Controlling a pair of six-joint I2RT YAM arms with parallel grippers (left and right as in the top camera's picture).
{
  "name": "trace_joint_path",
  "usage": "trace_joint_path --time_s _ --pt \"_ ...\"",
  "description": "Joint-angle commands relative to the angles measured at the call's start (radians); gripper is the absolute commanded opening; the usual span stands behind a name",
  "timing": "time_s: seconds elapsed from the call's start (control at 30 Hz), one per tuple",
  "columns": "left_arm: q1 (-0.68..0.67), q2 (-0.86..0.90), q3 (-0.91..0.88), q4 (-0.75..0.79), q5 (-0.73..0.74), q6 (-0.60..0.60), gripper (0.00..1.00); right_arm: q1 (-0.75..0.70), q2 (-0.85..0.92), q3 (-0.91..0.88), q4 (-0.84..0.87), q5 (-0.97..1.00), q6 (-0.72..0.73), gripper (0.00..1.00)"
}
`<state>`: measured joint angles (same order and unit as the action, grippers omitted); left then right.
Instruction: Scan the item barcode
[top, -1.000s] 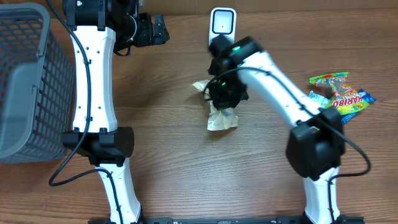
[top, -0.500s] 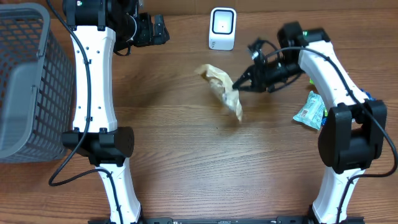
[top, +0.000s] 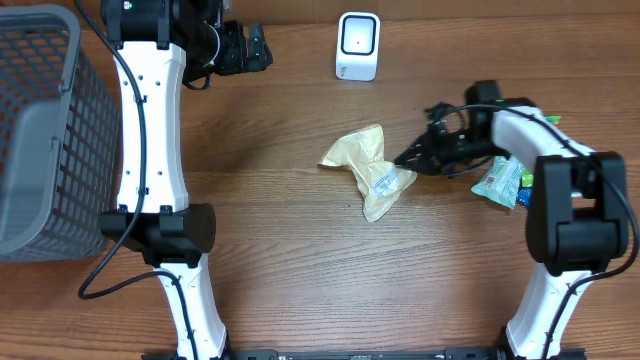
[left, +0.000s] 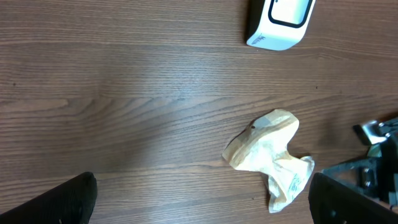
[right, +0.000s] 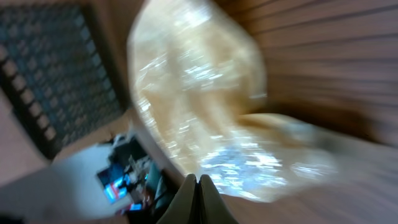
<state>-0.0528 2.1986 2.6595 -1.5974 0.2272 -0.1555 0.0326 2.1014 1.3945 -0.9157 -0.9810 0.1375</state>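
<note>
The item is a crumpled tan plastic bag (top: 362, 160) lying on the wooden table, with a white barcode label (top: 383, 183) facing up. It also shows in the left wrist view (left: 264, 149) and, blurred, in the right wrist view (right: 199, 106). My right gripper (top: 402, 160) lies low at the bag's right edge, its fingers pressed together (right: 198, 186) just off the bag. The white scanner (top: 358, 45) stands at the back centre, apart from the bag. My left gripper (top: 250, 47) hangs open high at the back left, its fingers (left: 62, 202) wide apart over bare wood.
A grey mesh basket (top: 40, 130) fills the left side. Colourful candy packets (top: 500, 182) lie at the right, under the right arm. The scanner (left: 280, 22) and the right arm (left: 367, 168) show in the left wrist view.
The right arm brought the bag down onto the table in front of the scanner, and its gripper moved to the right. The left arm has not moved.
</note>
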Motion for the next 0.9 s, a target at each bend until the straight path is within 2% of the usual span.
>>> trace_joint_path --time_s 0.0,0.07,0.13,0.17,0.3,0.5,0.7,0.87 --pt "-0.013 -0.028 0.0 0.001 -0.002 -0.006 1.0 -0.029 -0.025 0.003 -0.016 0.185 0.025 0.04" --pt "-0.013 -0.028 0.0 0.001 -0.002 -0.006 1.0 -0.024 -0.031 0.021 -0.041 0.216 -0.015 0.07" --pt "-0.013 -0.028 0.0 0.001 -0.002 -0.006 1.0 0.003 -0.051 0.053 -0.075 0.298 -0.015 0.16" --pt "-0.013 -0.028 0.0 0.001 -0.002 -0.006 1.0 0.018 -0.065 0.069 -0.089 0.341 -0.015 0.23" --pt "-0.013 -0.028 0.0 0.001 -0.002 -0.006 1.0 0.133 -0.159 0.161 -0.14 0.578 -0.013 0.38" --pt "-0.013 -0.028 0.0 0.001 -0.002 -0.006 1.0 0.311 -0.22 0.241 -0.168 0.869 0.002 0.49" --pt "-0.013 -0.028 0.0 0.001 -0.002 -0.006 1.0 0.493 -0.198 0.24 -0.161 1.228 0.02 0.49" --pt "-0.013 -0.028 0.0 0.001 -0.002 -0.006 1.0 0.606 -0.158 0.24 -0.149 1.389 0.011 0.49"
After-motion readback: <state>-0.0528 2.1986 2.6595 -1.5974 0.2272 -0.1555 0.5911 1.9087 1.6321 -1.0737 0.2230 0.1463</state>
